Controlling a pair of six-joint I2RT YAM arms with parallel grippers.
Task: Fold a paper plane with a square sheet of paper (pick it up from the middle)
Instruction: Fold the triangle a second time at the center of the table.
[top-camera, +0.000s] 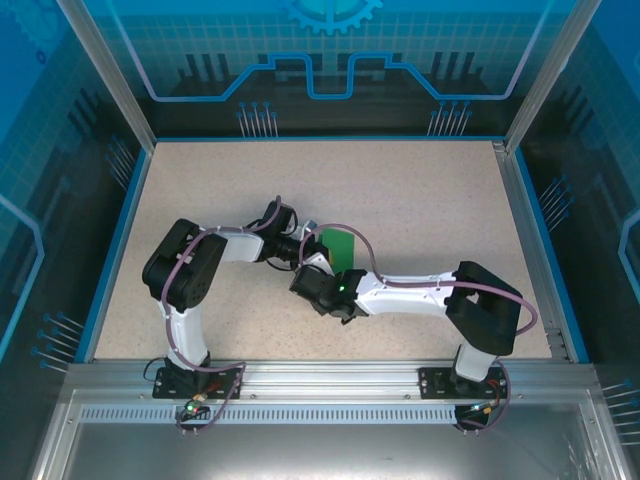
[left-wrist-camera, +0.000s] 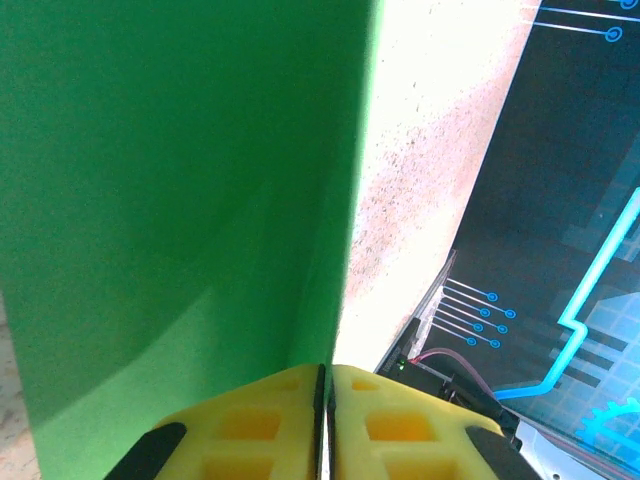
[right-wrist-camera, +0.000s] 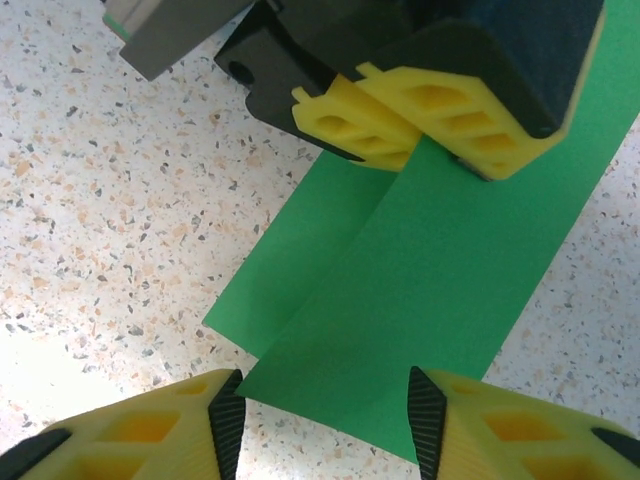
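Left hand (right-wrist-camera: 415, 140) clenched on the folded green sheet (right-wrist-camera: 430, 280), right hand (right-wrist-camera: 325, 425) released, spread at its edge

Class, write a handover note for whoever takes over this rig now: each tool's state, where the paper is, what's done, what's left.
Left tool: shut on the green sheet of paper, near the table's middle.
Right tool: open, fingers straddling the sheet's other end, not gripping.
Done: sheet gripped, one overlapping fold visible.
Left: remaining folds; no dart shape yet.
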